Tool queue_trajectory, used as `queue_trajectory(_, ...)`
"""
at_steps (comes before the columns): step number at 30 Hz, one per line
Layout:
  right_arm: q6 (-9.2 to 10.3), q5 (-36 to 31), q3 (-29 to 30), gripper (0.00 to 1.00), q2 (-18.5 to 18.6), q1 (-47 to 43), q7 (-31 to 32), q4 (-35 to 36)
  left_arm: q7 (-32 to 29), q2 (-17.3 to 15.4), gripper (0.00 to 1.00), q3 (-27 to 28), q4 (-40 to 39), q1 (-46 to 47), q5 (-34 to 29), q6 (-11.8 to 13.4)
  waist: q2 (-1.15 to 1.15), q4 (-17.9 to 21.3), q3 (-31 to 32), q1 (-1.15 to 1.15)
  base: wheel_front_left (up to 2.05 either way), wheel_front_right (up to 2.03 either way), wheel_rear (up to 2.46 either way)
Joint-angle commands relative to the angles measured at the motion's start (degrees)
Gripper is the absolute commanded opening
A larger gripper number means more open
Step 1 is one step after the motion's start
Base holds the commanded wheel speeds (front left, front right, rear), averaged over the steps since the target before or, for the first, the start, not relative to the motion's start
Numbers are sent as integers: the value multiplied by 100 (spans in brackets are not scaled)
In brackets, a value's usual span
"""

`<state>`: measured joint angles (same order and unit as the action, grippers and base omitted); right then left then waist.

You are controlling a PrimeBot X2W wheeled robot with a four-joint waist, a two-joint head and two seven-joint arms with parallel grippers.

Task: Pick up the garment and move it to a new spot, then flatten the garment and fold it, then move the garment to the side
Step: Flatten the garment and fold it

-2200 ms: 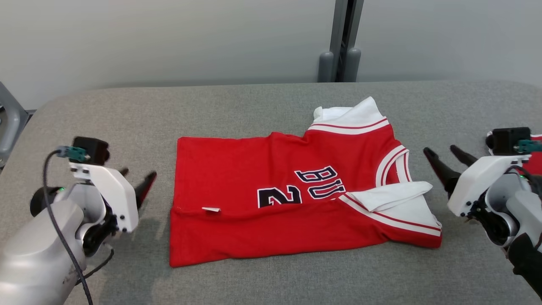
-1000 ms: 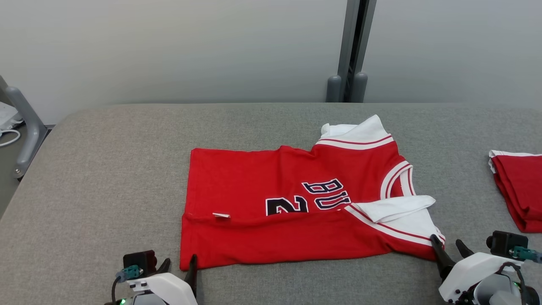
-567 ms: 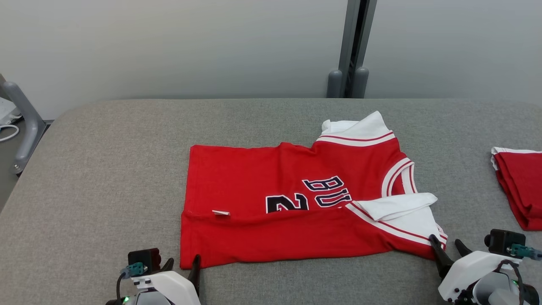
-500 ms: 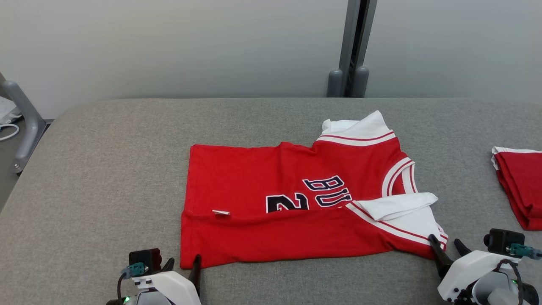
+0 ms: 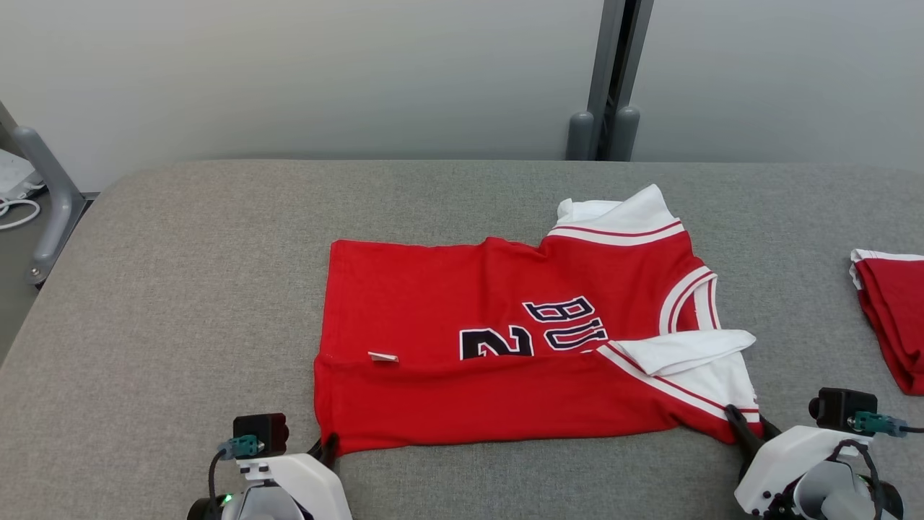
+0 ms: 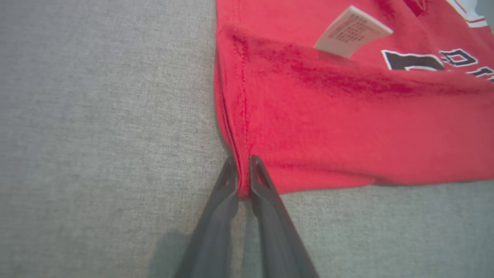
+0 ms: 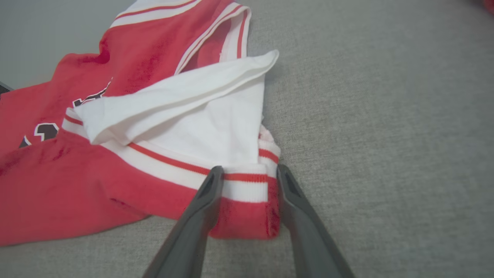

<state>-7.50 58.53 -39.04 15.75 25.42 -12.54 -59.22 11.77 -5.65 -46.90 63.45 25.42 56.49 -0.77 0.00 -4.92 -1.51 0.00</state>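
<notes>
A red jersey (image 5: 505,347) with white sleeves and dark lettering lies partly folded on the grey padded table (image 5: 180,289). My left gripper (image 5: 328,442) sits at its near left hem corner. In the left wrist view the two fingers (image 6: 242,170) are pinched together on the red hem edge (image 6: 347,127). My right gripper (image 5: 747,422) is at the near right sleeve corner. In the right wrist view it (image 7: 249,177) stands open, one finger on each side of the red-and-white striped cuff (image 7: 245,185), which lies flat between them.
A second folded red garment (image 5: 891,318) lies at the table's right edge. A grey post (image 5: 610,79) stands behind the table and a metal rail (image 5: 43,188) runs off its left end. Bare grey padding stretches left of the jersey.
Both grippers came down from the sides to the jersey's near corners. The left fingers have shut on the hem corner, and the right fingers have slid around the sleeve cuff. The camera shifted slightly.
</notes>
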Motion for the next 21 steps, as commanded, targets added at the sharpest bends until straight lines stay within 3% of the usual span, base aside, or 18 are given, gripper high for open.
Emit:
queue_trajectory(1,2,59,-35,0,37,21,30,15,-80,32,0,-41,76,-1,-22,-40,0,-4,1,0,0,0,0)
queue_trajectory(8,2,120,-136,0,93,15,-30,45,-39,37,0,-67,169,59,-25,-123,0,1,62,0,0,0,0)
queue_trajectory(21,2,367,-336,0,235,-123,0,179,85,-330,0,-401,307,304,-439,-229,0,30,341,0,0,0,0)
